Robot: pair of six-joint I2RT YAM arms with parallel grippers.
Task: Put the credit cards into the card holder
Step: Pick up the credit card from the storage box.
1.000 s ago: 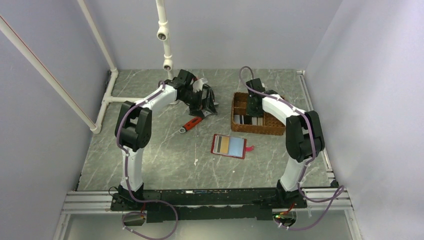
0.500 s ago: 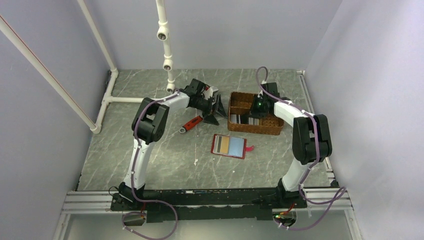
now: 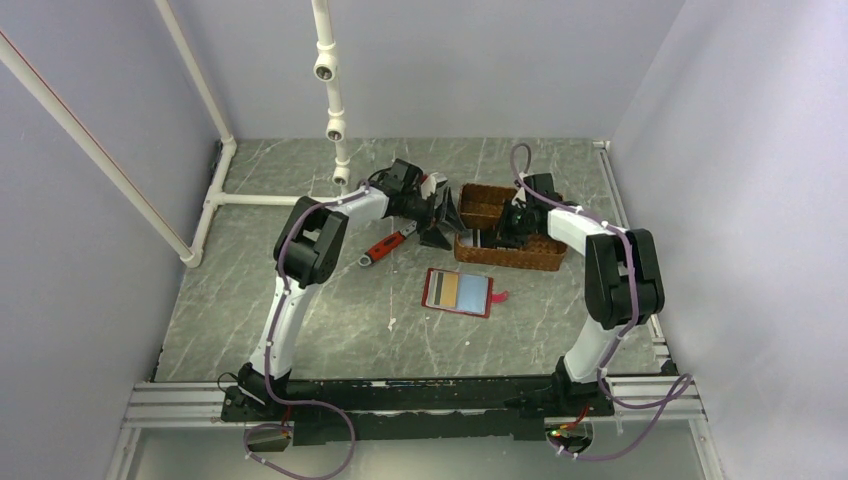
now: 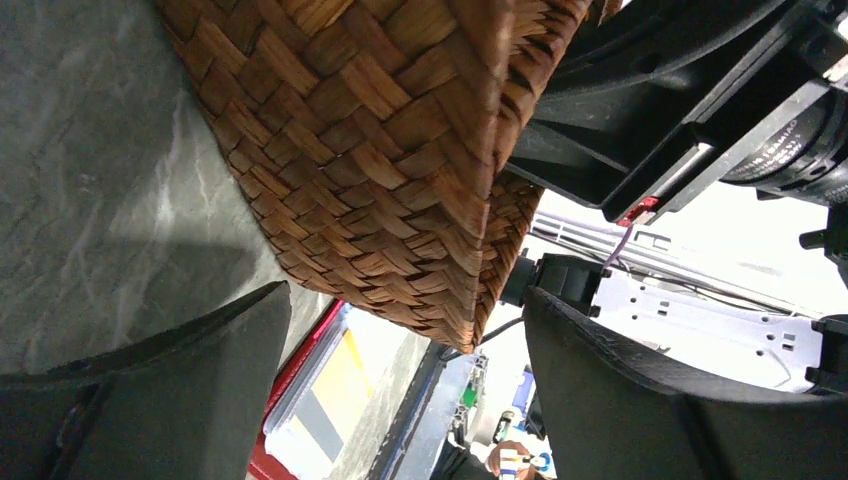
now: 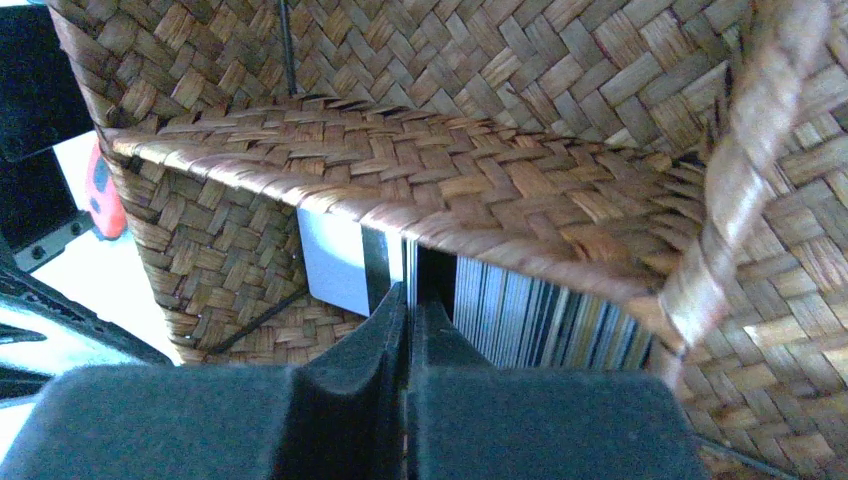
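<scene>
The card holder [image 3: 457, 292] is lying open and flat on the table [image 3: 300, 310], between the two arms and just in front of the wicker basket [image 3: 520, 260]; a tan card [image 3: 449, 289] and a pale blue-grey card [image 3: 472, 290] are already sitting in its inner slots, so part of the job is looking done. The rest of the credit cards [image 5: 520, 320] are standing on edge in a row inside one compartment of the basket, with a white card [image 5: 335, 265] at the end of the row; judging by that row, most of the work is waiting.

The right gripper [image 5: 408, 315] is reaching down into that compartment, its jaws pressed tight together right against the card edges; whether a single card is being pinched between them cannot be told. The left gripper [image 4: 405, 320] is hovering at the basket's left end with its jaws spread wide, the woven corner sitting in the gap between them and nothing being held; it is probably steadying the basket. A red wrench [image 3: 385, 247] is lying on the table nearby, taking no part in this.
</scene>
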